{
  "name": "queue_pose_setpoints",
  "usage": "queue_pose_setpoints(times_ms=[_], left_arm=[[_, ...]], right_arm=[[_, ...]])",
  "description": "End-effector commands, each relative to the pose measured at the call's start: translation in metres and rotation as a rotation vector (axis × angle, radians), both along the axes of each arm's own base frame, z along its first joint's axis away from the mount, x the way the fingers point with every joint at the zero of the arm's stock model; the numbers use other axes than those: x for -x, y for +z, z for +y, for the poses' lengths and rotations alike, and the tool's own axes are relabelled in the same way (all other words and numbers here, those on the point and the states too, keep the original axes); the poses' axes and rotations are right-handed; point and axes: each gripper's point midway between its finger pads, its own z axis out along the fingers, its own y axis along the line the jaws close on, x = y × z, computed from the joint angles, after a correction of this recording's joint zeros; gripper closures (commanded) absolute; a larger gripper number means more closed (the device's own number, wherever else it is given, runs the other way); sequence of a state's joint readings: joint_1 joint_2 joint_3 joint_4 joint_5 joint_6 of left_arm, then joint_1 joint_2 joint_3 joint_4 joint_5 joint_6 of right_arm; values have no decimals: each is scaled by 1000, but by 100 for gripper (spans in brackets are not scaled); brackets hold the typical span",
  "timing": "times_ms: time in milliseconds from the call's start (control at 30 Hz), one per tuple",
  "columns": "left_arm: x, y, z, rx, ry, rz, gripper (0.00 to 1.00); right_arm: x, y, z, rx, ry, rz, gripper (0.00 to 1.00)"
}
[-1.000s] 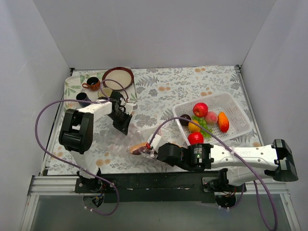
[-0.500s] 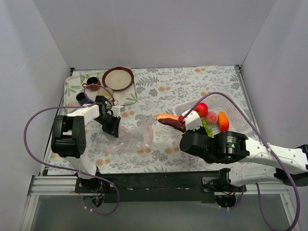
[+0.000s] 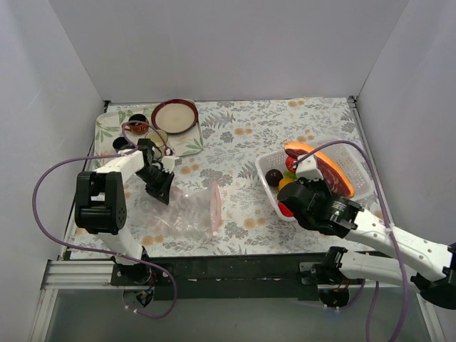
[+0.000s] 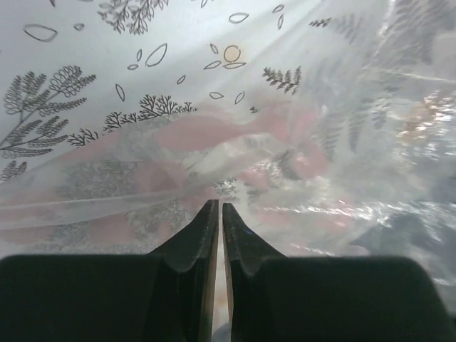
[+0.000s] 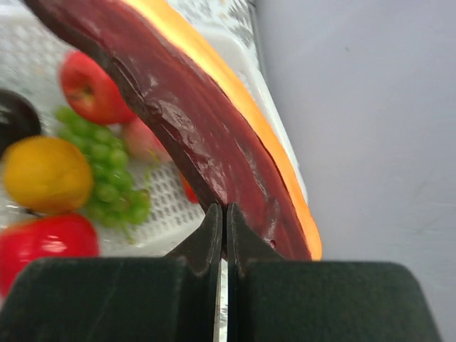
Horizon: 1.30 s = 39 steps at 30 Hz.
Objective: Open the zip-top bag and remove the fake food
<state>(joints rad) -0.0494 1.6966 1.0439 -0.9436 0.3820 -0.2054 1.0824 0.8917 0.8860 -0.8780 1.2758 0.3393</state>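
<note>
One bag [image 3: 189, 214], one basket [image 3: 360, 171], one plate [image 3: 174, 116], one maroon piece [image 5: 185, 121]

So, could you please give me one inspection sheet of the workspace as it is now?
Surface: table covered with a floral cloth.
Job's things: zip-top bag lies flat, no food seen inside; fake food lies in the white basket; long maroon piece is held above that basket.
Clutter: tray with plate and cups.
End effectors: left end effector closed on the bag's film; right end effector closed on the long maroon piece.
Cables: purple cables loop from both arms; one crosses the tray.
Surroundings: plain white walls.
</note>
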Motion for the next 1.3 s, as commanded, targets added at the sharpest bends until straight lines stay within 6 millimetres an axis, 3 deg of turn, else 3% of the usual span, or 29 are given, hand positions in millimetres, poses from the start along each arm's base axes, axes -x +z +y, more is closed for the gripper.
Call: queue_pose_setpoints(times_ms=[0, 200, 233, 267, 300, 333, 367, 400, 467, 567, 667, 767, 1033, 1267], left_arm=[[-12, 36, -14, 77, -19, -47, 93], [-18, 66, -25, 143, -29, -78, 77], [-19, 70, -27, 149, -30, -87, 72], [-22, 76, -27, 156, -25, -105, 60], [-22, 80, -29, 162, -28, -113, 56], [-23, 83, -30, 168, -26, -120, 50], [-26, 89, -32, 183, -29, -135, 21], [-25, 93, -33, 189, -29, -135, 2], [-27, 99, -36, 209, -30, -146, 2], [-35, 110, -42, 238, -10, -173, 2], [-47, 123, -47, 258, 25, -207, 2], [-58, 139, -51, 282, 64, -257, 2], [-70, 176, -54, 319, 98, -426, 2], [-71, 193, -58, 362, 124, -541, 2]], right_arm=[[-28, 3, -12, 104, -127, -97, 99], [-64, -29, -23, -59, -180, -8, 98], [-67, -33, -24, -79, -189, 0, 97], [-71, -33, -27, -90, -203, 9, 94], [-75, -40, -24, -84, -190, 44, 66], [-73, -45, -26, -74, -204, 69, 47], [-73, -46, -26, -73, -213, 82, 37], [-77, -46, -21, -77, -210, 101, 31], [-73, -49, -21, -82, -227, 140, 28], [-76, -41, -5, -172, -189, 160, 23], [-79, -23, 28, -322, -55, 176, 18], [-80, -1, 56, -442, 65, 156, 1], [-72, 52, 137, -572, 484, 190, 2], [-38, 50, 180, -602, 689, 228, 2]])
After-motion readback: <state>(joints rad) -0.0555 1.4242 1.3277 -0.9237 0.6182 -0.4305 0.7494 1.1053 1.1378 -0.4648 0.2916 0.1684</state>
